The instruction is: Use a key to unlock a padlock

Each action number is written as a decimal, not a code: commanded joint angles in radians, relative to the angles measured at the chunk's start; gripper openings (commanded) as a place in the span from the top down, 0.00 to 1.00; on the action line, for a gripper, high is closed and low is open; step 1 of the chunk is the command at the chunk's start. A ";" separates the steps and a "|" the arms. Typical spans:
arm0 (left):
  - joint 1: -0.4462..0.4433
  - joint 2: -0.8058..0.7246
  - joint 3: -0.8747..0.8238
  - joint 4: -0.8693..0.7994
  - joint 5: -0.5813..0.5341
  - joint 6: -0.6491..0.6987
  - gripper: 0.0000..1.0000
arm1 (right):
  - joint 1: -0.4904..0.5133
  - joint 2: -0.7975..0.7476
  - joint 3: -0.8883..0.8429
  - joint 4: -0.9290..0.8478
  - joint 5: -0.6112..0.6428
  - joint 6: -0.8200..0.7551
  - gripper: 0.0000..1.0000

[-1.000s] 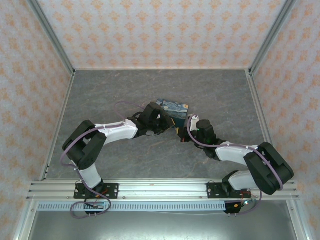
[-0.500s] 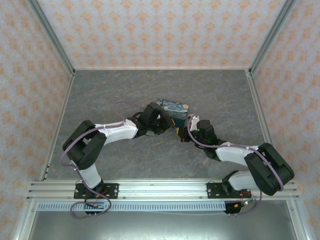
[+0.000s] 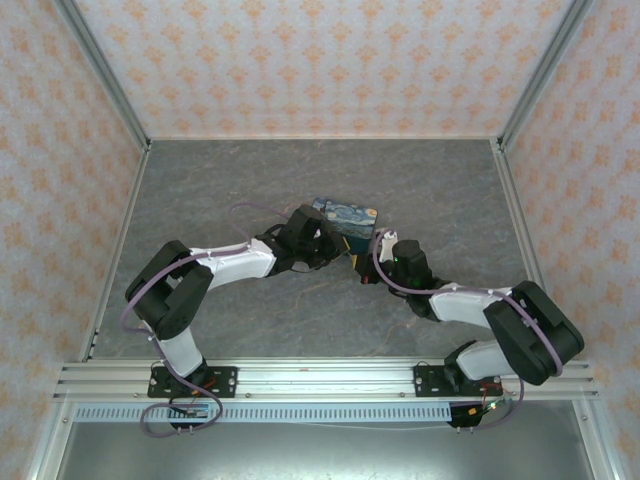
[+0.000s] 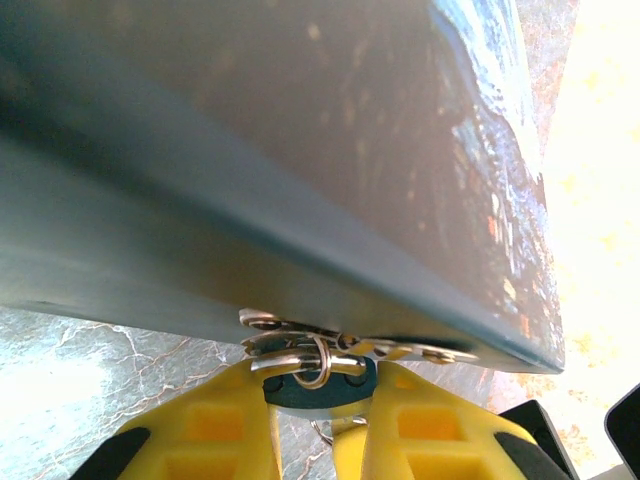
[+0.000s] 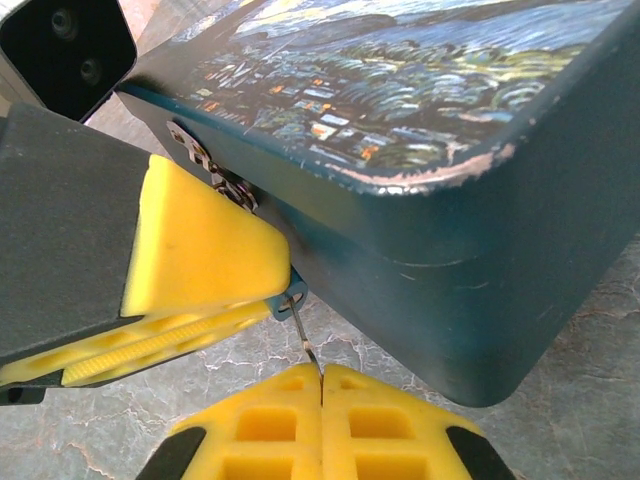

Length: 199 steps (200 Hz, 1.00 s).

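Observation:
A small teal padlock point(image 4: 300, 392) hangs by its metal shackle from the hasp point(image 4: 410, 350) on the side of a box point(image 3: 352, 222) printed with a starry-night painting. My left gripper point(image 4: 320, 380) is shut on the padlock, with one yellow finger on each side of it. The key point(image 5: 306, 340) is a thin metal shaft that runs from the bottom of the padlock point(image 5: 287, 300) down between the pads of my right gripper point(image 5: 322, 378), which is shut on it. Its head is hidden between those pads. In the top view my left gripper point(image 3: 338, 250) and right gripper point(image 3: 365, 268) meet at the box's near edge.
The box point(image 5: 430, 130) lies flat on the grey marble-patterned table point(image 3: 230, 190) in the middle of the workspace. Patterned walls with metal posts close in the left, back and right sides. The left gripper's finger point(image 5: 200, 250) sits close above my right gripper.
Both grippers stay where they were at the box's edge. The right arm's elbow has shifted slightly to the left.

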 commanded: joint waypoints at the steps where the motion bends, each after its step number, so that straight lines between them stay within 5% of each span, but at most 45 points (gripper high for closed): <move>1: -0.028 -0.041 0.041 0.010 0.051 -0.025 0.84 | 0.009 0.012 0.030 0.087 0.006 -0.028 1.00; 199: -0.044 -0.037 0.053 -0.017 0.074 -0.038 0.84 | 0.008 0.060 0.084 0.155 -0.035 -0.099 1.00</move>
